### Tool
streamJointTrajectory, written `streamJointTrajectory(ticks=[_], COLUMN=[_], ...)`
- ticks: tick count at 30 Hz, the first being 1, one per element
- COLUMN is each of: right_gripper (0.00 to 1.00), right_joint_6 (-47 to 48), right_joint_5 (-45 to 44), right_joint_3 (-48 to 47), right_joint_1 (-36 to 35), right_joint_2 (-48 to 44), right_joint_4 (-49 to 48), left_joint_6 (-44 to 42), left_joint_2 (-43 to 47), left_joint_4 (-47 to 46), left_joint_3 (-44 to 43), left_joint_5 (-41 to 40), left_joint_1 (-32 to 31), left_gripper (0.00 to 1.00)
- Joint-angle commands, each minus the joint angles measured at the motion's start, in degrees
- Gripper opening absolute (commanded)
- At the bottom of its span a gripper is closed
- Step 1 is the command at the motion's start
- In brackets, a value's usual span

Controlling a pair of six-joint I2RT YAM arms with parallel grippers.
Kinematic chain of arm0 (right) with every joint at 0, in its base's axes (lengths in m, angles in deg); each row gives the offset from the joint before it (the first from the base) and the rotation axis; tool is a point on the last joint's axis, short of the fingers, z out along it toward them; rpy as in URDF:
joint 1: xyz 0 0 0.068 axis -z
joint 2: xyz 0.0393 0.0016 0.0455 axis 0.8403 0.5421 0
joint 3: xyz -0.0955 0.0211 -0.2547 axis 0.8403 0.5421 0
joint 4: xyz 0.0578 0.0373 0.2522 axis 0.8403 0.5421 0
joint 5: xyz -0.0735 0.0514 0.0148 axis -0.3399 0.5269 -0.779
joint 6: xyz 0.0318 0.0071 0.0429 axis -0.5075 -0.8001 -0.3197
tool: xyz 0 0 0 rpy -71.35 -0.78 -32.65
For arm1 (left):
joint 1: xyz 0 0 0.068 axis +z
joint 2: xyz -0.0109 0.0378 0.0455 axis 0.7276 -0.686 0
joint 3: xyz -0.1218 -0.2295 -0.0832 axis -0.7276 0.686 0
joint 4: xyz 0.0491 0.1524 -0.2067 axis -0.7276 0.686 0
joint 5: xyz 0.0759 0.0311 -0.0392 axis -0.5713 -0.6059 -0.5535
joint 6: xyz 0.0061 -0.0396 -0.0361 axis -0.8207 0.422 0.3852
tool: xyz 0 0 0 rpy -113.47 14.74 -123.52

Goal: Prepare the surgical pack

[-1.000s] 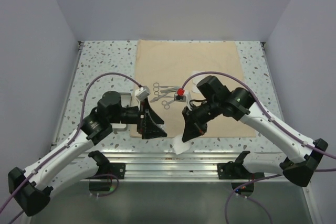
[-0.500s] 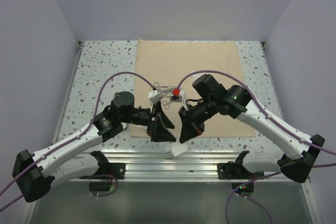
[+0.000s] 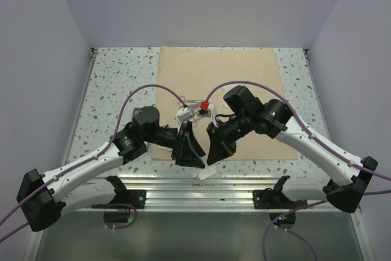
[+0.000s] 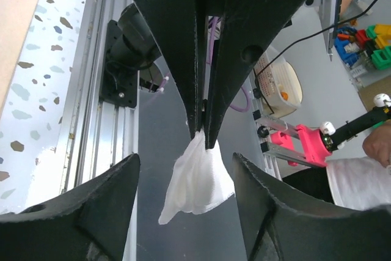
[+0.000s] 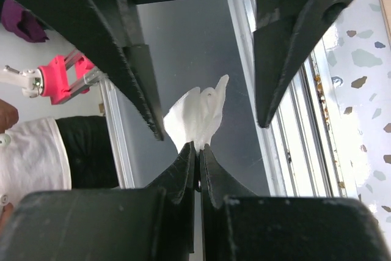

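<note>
Beige cloth (image 3: 217, 71) lay flat on the table (image 3: 122, 77) from above, white gauze (image 3: 204, 172) hanging past the near edge. Left wrist: left gripper (image 4: 183, 169) stood wide around it. Right wrist: right gripper (image 5: 197, 146) pinched one corner. It looked soft and light, so a pinch at the edge should do.

The top camera looks down on the gauze (image 3: 206, 172) from above and behind; both wrist cameras face it closely from opposite sides.
</note>
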Motion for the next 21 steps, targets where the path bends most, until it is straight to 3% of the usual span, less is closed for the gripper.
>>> streamJointTrajectory(ticks=[1, 3, 6, 8, 11, 14, 18, 21], right_gripper=[0.00, 0.00, 0.00, 0.18, 0.48, 0.67, 0.78, 0.78], right_joint_6=[-1.37, -1.54, -1.55, -2.07, -5.58, -10.41, -17.18, -18.16], right_joint_5=[-0.89, -0.72, -1.33, -3.96, -14.31, -24.42, -29.19, -30.68], right_joint_3=[-0.66, -0.49, -0.75, -1.36, -2.85, -4.35, -2.95, -1.63], right_joint_1=[-0.43, -0.34, -0.34, -0.34, -0.08, 2.45, 9.40, 11.70], right_joint_2=[-0.07, 0.10, 0.37, 0.45, 0.28, 0.46, -1.21, -1.48], right_joint_4=[-2.25, -2.43, -1.81, -0.41, 1.17, 3.72, 4.26, 4.34], left_joint_6=[0.34, 0.25, -1.14, -2.20, -3.79, -2.57, -2.12, 0.06], left_joint_2=[-0.47, -0.65, -0.39, 0.05, 1.89, 5.14, 10.15, 12.35], left_joint_4=[-2.01, -1.65, 0.45, 4.12, 9.57, 11.96, 19.16, 27.77], left_joint_3=[-0.89, -1.15, -1.94, -2.55, -1.86, 1.03, 2.98, 2.02], left_joint_5=[3.02, 2.85, 1.71, -1.09, -5.31, -8.48, -17.17, -31.92], left_joint_1=[-0.31, -0.31, -0.31, -0.31, 1.61, 6.96, 14.97, 19.11], left_gripper=[0.64, 0.54, 0.16, 0.00, 0.00, 0.00, 0.00, 0.00])
